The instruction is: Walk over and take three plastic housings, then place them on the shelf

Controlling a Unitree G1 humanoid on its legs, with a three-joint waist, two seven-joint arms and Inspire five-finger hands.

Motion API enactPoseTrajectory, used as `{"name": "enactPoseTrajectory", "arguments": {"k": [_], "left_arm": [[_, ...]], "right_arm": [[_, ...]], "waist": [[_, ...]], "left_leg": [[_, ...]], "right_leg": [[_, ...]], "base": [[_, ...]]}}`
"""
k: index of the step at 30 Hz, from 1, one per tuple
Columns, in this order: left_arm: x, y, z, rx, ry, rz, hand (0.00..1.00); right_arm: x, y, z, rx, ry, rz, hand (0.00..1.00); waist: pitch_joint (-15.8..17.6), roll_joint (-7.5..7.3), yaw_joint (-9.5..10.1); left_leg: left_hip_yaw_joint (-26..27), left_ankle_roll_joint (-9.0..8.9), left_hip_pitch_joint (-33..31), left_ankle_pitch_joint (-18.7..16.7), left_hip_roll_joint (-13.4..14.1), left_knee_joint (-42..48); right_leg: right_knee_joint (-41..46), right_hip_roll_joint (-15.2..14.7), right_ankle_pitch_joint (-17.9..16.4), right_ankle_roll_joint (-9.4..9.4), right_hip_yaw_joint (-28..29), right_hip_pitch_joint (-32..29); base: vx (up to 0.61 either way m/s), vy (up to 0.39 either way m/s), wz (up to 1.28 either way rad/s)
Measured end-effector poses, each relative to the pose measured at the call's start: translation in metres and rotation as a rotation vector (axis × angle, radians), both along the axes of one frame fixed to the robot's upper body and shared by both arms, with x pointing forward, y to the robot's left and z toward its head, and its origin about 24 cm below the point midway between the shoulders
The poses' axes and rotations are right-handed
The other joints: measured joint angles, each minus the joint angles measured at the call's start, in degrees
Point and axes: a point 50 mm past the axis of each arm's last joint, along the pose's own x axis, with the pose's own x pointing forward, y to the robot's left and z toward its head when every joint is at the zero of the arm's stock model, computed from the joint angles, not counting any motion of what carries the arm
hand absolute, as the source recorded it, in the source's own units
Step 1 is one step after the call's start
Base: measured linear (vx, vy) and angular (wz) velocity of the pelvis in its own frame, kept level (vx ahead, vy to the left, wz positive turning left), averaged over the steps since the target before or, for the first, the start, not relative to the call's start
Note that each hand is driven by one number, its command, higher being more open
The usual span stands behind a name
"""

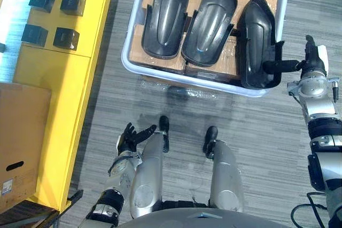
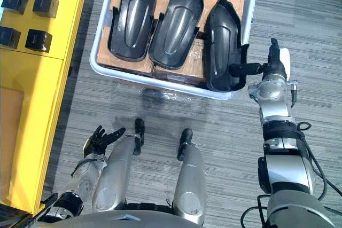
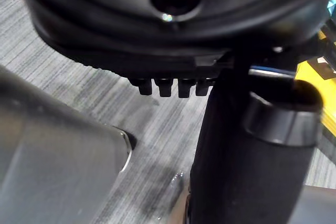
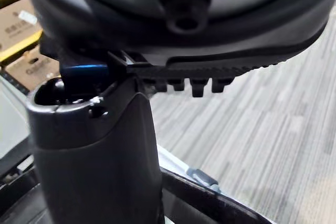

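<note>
Your left hand [image 1: 131, 136] hangs low and nearest, fingers loosely spread and holding nothing. Your right hand [image 1: 312, 62] is up at the right edge of the white bin [image 1: 124, 54]. It is spread open, with one digit reaching across to touch the rim of the right housing [image 1: 257, 38]; nothing is gripped as far as you can see.

All three housings [image 1: 209, 22] lie side by side in the bin, each running from its near edge to its far edge. The right one is hard against the bin's right edge. The yellow shelf [image 1: 75, 73] on your left carries small dark blocks [image 1: 67, 38] and grey round parts, but no housing.

You have walked up, I judge, but none is taken yet. The first grasp, all three lifts and every placement remain.
</note>
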Motion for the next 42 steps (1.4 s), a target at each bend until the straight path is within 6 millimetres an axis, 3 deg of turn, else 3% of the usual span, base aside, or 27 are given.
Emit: {"name": "enactPoseTrajectory", "arguments": {"k": [1,2,10,15,22,25,35,39,42], "left_arm": [[0.000,0.000,0.000,-0.001,0.000,-0.001,1.00],[0.000,-0.001,0.000,-0.002,0.000,-0.001,1.00],[0.000,-0.001,0.000,-0.008,-0.004,-0.009,1.00],[0.000,-0.001,0.000,-0.010,-0.004,-0.009,1.00],[0.000,-0.001,0.000,-0.035,-0.007,0.015,1.00],[0.000,0.000,0.000,-0.034,-0.005,0.019,1.00],[-0.004,0.002,-0.002,-0.033,-0.009,0.040,1.00],[-0.001,0.006,0.007,-0.013,-0.057,0.083,1.00],[0.002,0.017,0.032,0.012,-0.159,0.194,1.00]], "right_arm": [[0.000,0.000,0.001,0.000,-0.001,0.000,1.00],[0.001,0.001,0.002,0.000,-0.002,0.005,0.00],[0.007,0.009,0.004,-0.015,0.029,0.050,0.00],[0.004,0.000,0.009,-0.058,0.045,0.016,0.00],[0.005,0.003,0.000,-0.071,0.090,0.019,0.00],[0.004,0.001,0.006,-0.076,0.044,-0.014,0.00],[-0.008,-0.009,-0.008,-0.079,0.000,-0.144,0.00],[-0.018,-0.013,-0.009,-0.060,-0.082,-0.222,0.00],[-0.036,-0.010,-0.001,-0.025,-0.258,-0.282,0.00]], "waist": [[0.0,0.00,0.02],[0.0,0.01,0.02],[0.0,0.02,-0.01],[0.0,0.05,0.17],[-0.2,0.39,0.54],[-0.2,0.40,0.90],[-0.2,0.39,1.36],[-0.2,0.38,0.55],[-0.1,0.20,-0.54]], "left_leg": [[0.0,-0.01,0.0,0.0,0.0,0.0],[0.0,-0.02,0.0,0.1,0.0,-0.1],[-0.1,-0.05,0.0,0.7,-0.1,-0.7],[-0.3,-0.14,0.1,1.0,-0.1,-1.0],[-0.3,-0.14,0.1,1.1,-0.1,-1.0],[-0.4,-0.12,0.2,1.1,-0.1,-1.0],[-0.8,-0.11,2.6,1.6,-0.4,-2.5],[-0.9,-0.27,4.9,1.8,-0.5,-4.2],[-0.9,-0.33,8.5,2.4,-0.5,-7.1]], "right_leg": [[0.0,0.0,0.0,0.00,0.0,0.0],[0.0,0.0,0.0,0.00,0.0,0.0],[0.0,-0.4,0.0,-0.03,-0.3,-0.1],[0.0,-0.4,0.0,-0.08,-0.4,-0.1],[0.0,-0.4,0.0,-0.08,-0.4,-0.1],[-0.1,-0.4,0.0,-0.08,-0.5,0.2],[-1.6,-0.4,0.1,0.00,-1.4,3.2],[-4.1,0.3,0.5,0.29,-1.5,5.5],[-7.6,0.8,1.7,0.48,-1.7,9.4]], "base": [[0.00,0.000,0.00],[0.00,0.000,0.00],[0.00,-0.003,0.00],[0.00,-0.008,0.01],[0.00,0.000,0.00],[0.00,-0.003,0.01],[0.02,-0.012,0.04],[0.03,-0.012,-0.01],[0.10,0.005,0.00]]}}
